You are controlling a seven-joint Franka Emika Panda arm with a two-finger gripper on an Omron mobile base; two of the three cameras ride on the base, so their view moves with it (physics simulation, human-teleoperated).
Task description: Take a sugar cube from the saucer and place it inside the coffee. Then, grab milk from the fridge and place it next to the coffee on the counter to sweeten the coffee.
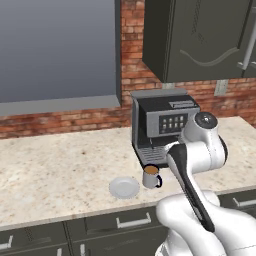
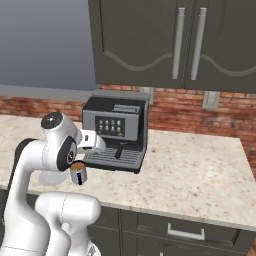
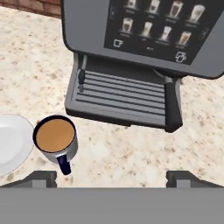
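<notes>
We found the saucer (image 1: 124,188) bare, no cube on it, beside the coffee (image 3: 55,137) on the worktop (image 1: 55,165). So we judged the sugar step done. Our fingers (image 3: 111,178) stood released, grasping nothing. Fetching milk from the fridge remained.

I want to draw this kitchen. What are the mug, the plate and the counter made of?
Mug: looks like grey metal or glazed ceramic, smooth with a soft shine, dark handle.
Plate: probably white glazed ceramic, plain and smooth.
Counter: looks like polished stone, beige with tiny dark speckles.
</notes>
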